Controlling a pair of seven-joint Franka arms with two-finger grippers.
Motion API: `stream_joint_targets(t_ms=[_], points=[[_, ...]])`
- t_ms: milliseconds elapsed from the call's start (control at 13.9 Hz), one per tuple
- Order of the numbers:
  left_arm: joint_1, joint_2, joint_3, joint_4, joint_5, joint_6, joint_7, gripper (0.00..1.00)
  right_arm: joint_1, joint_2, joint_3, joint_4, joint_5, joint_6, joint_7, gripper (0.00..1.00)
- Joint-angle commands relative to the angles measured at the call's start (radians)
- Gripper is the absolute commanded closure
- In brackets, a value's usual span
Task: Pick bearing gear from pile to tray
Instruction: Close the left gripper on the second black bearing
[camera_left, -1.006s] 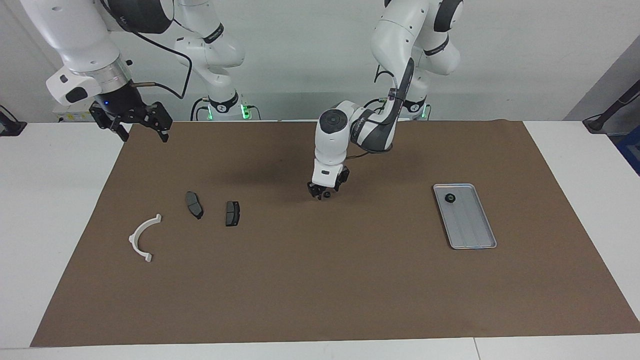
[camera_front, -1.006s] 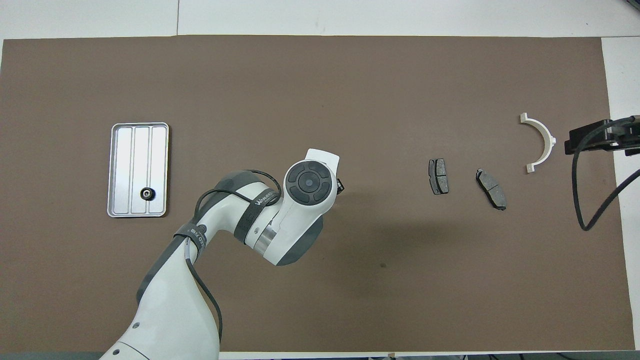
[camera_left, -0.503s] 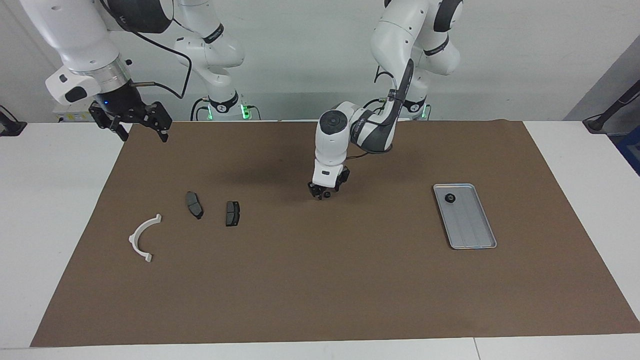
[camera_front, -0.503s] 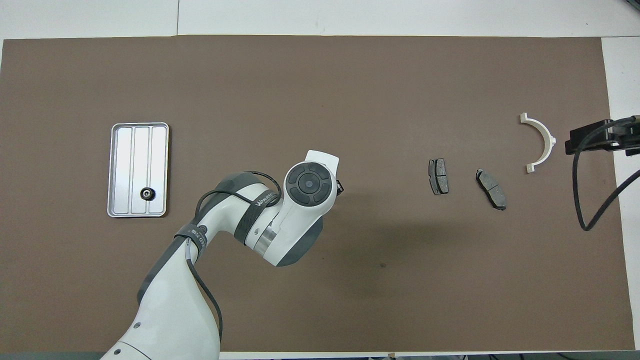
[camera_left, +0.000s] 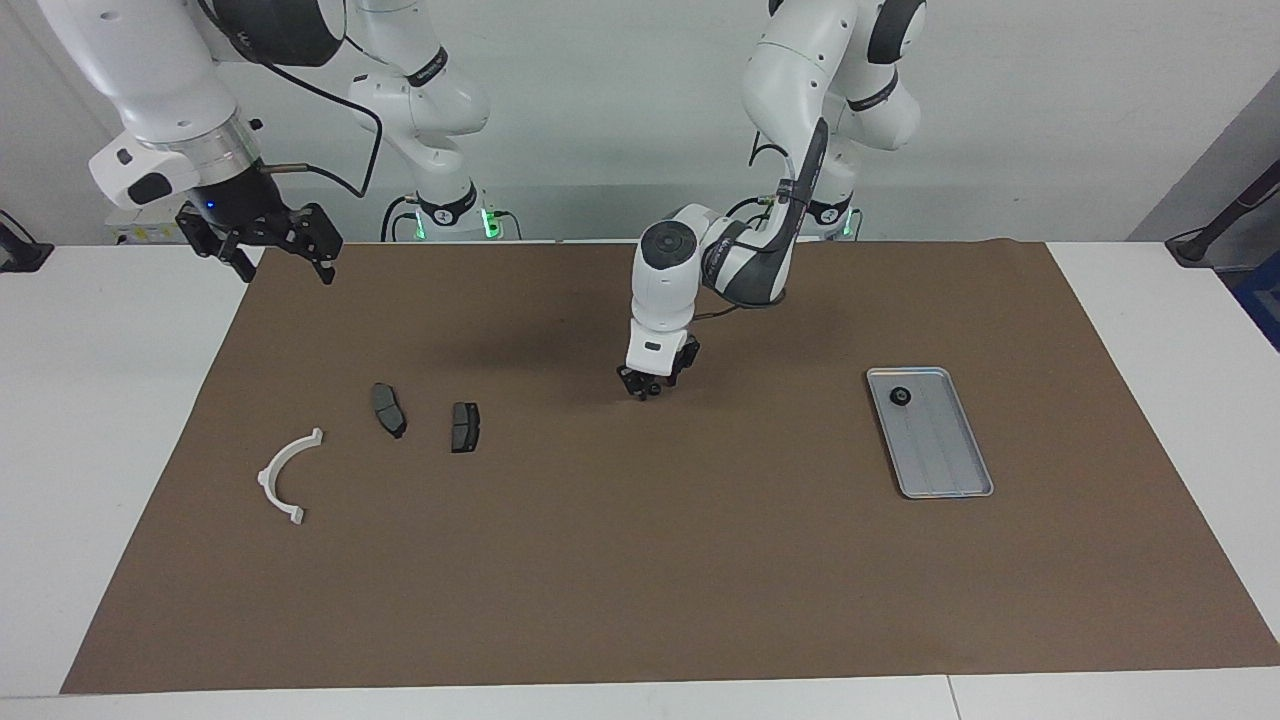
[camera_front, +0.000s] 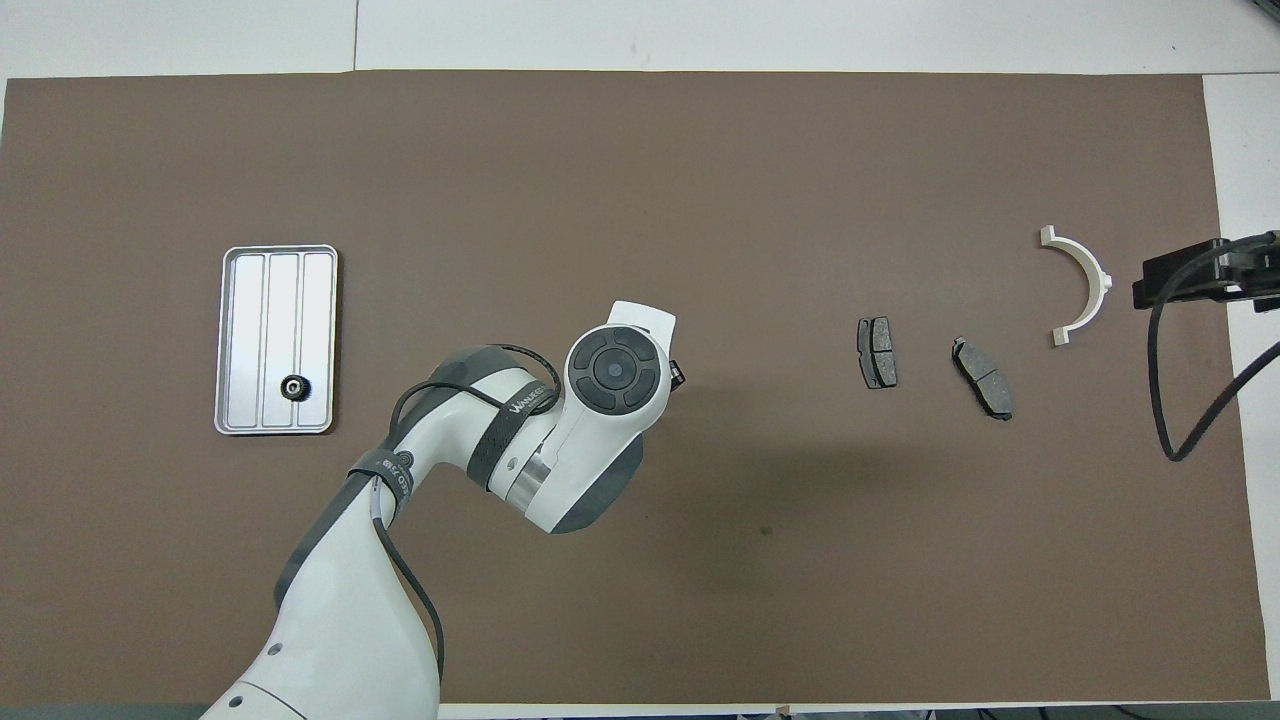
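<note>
My left gripper (camera_left: 649, 388) sits low on the mat, fingers around a small black gear; whether they grip yet, I cannot tell. Tray (camera_left: 945, 470) holds one gear (camera_left: 900, 397) already; right gripper (camera_left: 268, 243) waits open

Glossy white arm links, dark grey joint bands, looping black cables, black jaws.

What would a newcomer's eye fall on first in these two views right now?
First, the left gripper, low over the middle of the brown mat, with a small black round piece between its fingers. Next, the shallow silver-grey metal tray toward the left arm's end, one black bearing gear already in it. The right gripper waits raised over the mat's corner.
</note>
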Motion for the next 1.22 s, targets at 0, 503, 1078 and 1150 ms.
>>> stream_joint_targets(t_ms=[0, 503, 1078, 1150], points=[[-0.012, -0.013, 0.013, -0.022, 0.007, 0.022, -0.016, 0.45, -0.006, -0.023, -0.003, -0.026, 0.005, 0.000, -0.031, 0.01], [-0.007, -0.011, 0.013, -0.023, 0.011, 0.020, -0.016, 0.93, -0.008, -0.023, -0.003, -0.024, 0.005, 0.003, -0.031, 0.01], [0.051, -0.023, 0.016, 0.089, 0.062, -0.179, 0.004, 1.00, -0.006, -0.023, -0.003, -0.024, 0.005, 0.003, -0.031, 0.01], [0.089, -0.049, 0.016, 0.081, 0.062, -0.188, 0.034, 1.00, -0.006, -0.022, -0.003, -0.024, 0.005, 0.003, -0.031, 0.01]])
